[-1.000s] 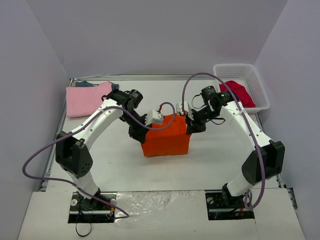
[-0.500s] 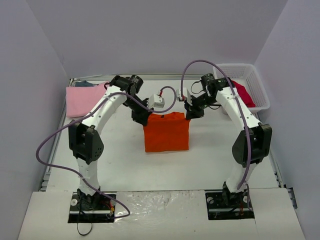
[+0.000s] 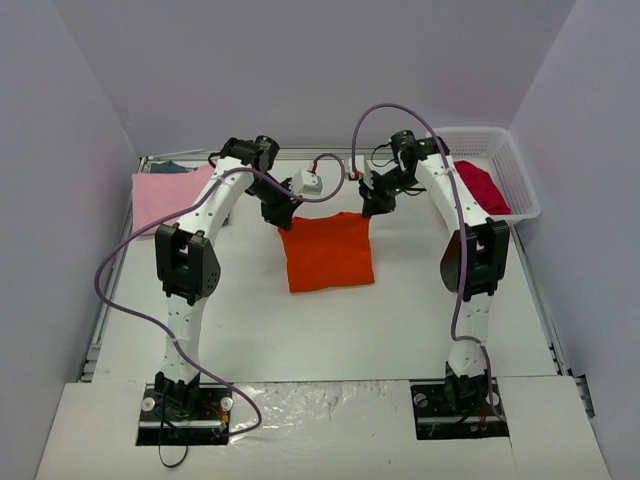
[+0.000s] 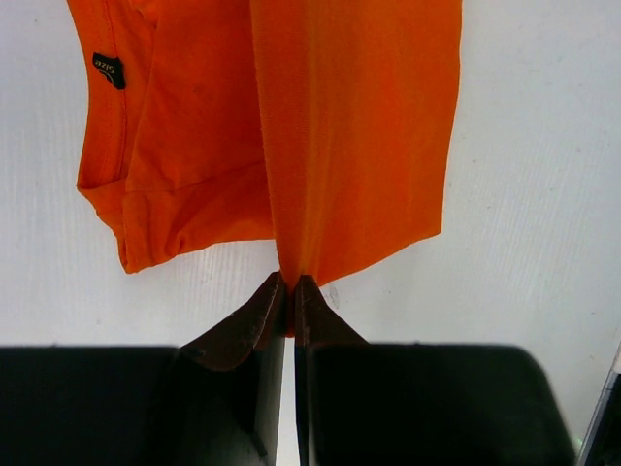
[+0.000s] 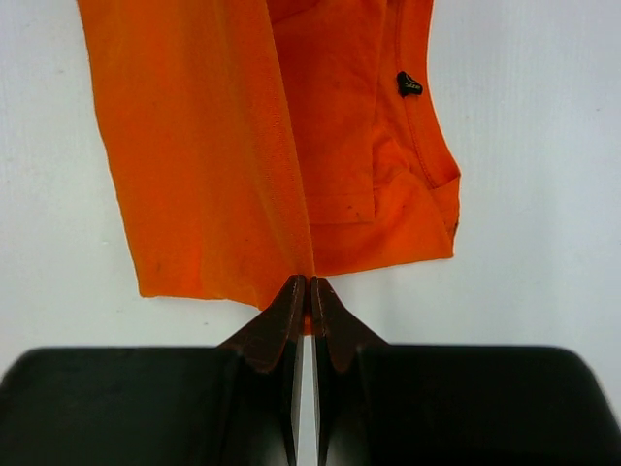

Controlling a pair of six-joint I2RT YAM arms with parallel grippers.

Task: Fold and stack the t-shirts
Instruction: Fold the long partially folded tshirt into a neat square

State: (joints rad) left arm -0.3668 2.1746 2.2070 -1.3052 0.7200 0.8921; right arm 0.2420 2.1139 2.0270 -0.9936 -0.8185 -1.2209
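The orange t-shirt lies folded in the middle of the table, its far edge held by both grippers. My left gripper is shut on its far left corner; the left wrist view shows the cloth pinched at the fingertips. My right gripper is shut on its far right corner, and the right wrist view shows the cloth pinched the same way. A folded light pink t-shirt lies at the far left on a dark blue-grey one. A crimson red t-shirt lies in the basket.
A white lattice basket stands at the far right corner. Purple cables loop above both arms. The grey walls close in the table at the back and both sides.
Both grippers have moved toward the far side of the table, carrying the orange t-shirt's edge with them. The shirt now lies flatter and farther back.
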